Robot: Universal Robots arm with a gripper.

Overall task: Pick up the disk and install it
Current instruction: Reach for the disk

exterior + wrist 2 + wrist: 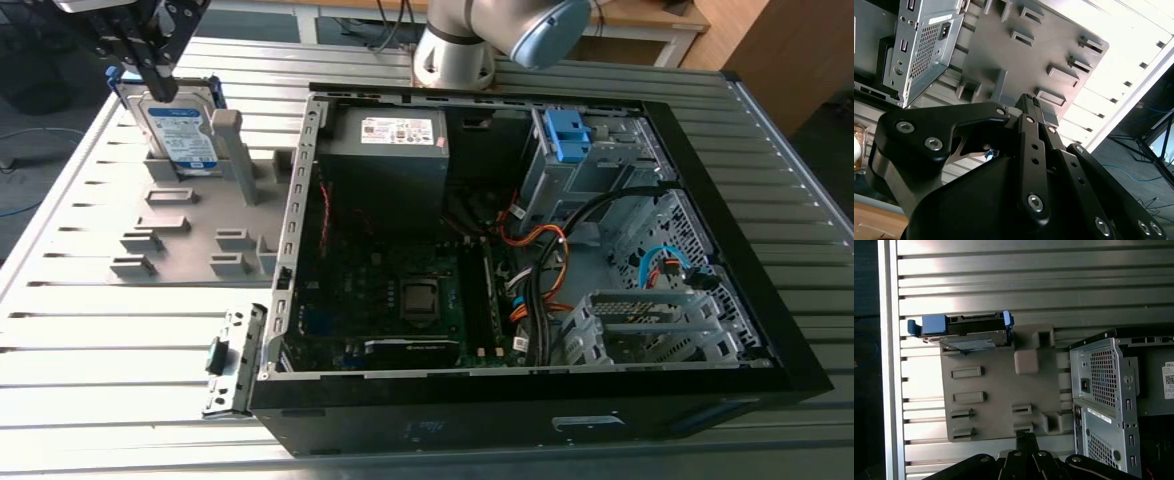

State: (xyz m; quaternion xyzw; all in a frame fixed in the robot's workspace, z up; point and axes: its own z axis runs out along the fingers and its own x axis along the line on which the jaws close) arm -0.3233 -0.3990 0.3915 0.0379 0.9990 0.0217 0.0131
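Black links of the gripper (1030,100) are crowding both wrist views, and its fingers (1023,445) are lying pressed together tip to tip, pinching nothing that I can make out. Beneath them a grey tray (994,390) is resting on the slatted metal table (107,340), and the disk (966,334) is standing on edge in a slot at the tray's end, with a blue frame running round it. In the first wrist view the disk is showing as a thin band, its long edge running along the tray's end edge, while the fingertips are showing over the tray's opposite end, apart from the disk. In the exterior view the gripper (160,88) is hanging above the tray's disk end, its tips overlapping the disk's (180,130) top edge; whether they are touching it I cannot tell. I am judging the disk not yet gripped, lying below the fingers, with its thin side rather than its broad labelled face being what they would have to span. An open computer case (310,200) is sitting just beside the tray.
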